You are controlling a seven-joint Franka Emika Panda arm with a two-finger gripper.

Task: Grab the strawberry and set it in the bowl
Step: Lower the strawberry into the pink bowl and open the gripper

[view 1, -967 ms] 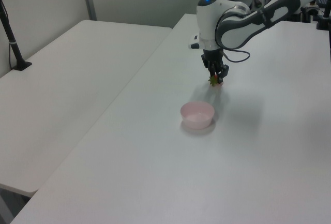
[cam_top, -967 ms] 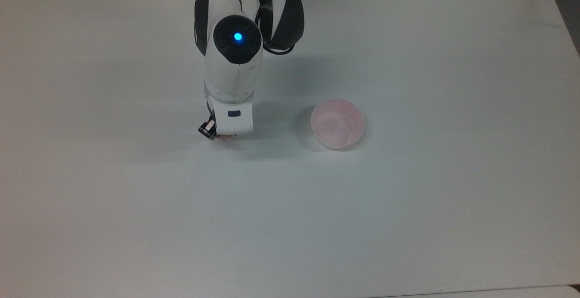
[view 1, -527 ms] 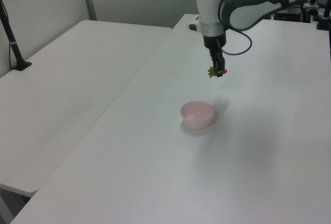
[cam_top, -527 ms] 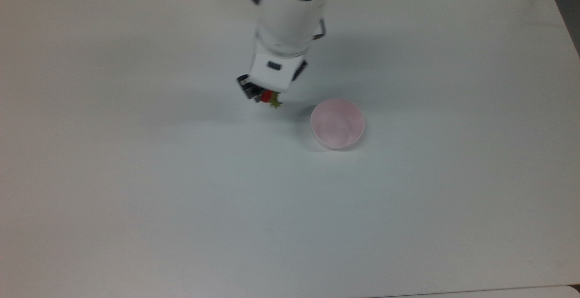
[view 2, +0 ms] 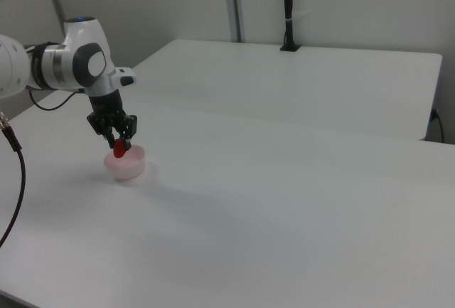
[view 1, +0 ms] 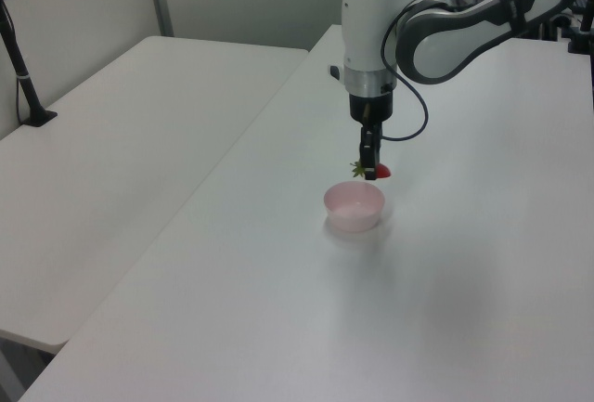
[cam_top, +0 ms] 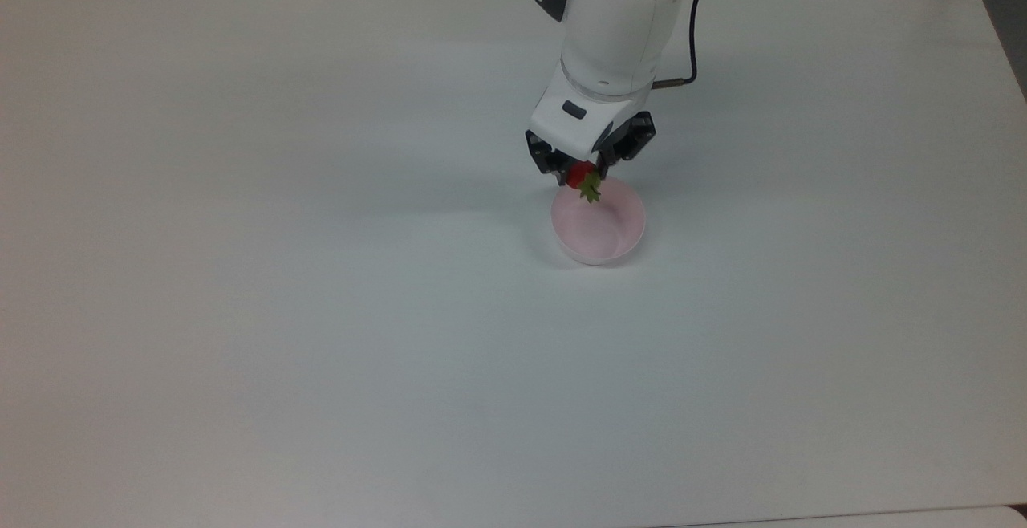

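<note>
Red against the pale pink rim: in the top view the strawberry [cam_top: 581,175] is pinched in the gripper [cam_top: 588,168], whose fingers are closed tight on the red body, with the green cap pointing toward the bowl [cam_top: 598,227]. From this angle the fruit overlaps the bowl's upper rim, so it seems to sit over the edge nearest the arm rather than over the centre. The white surface [cam_top: 241,311] around them carries nothing else.

In the left view the height becomes plain, which the top view cannot give: the strawberry [view 1: 375,171] hangs in the air above the bowl [view 1: 354,207], clear of the rim, with the gripper [view 1: 371,168] pointing straight down and a shadow falling on the surface [view 1: 278,309] near the bowl. The green leaves stick out toward the left view's left.

In the right view the gripper [view 2: 119,141] holds the strawberry [view 2: 120,149] just over the bowl [view 2: 126,165], the red tip hanging low and looking closer to the opening than in the left view.

By my judgement, 1 half of the job is done: the pick-up has succeeded and the carry is nearly complete. What is left is a small shift toward the bowl's middle, perhaps a short descent, and the release.
</note>
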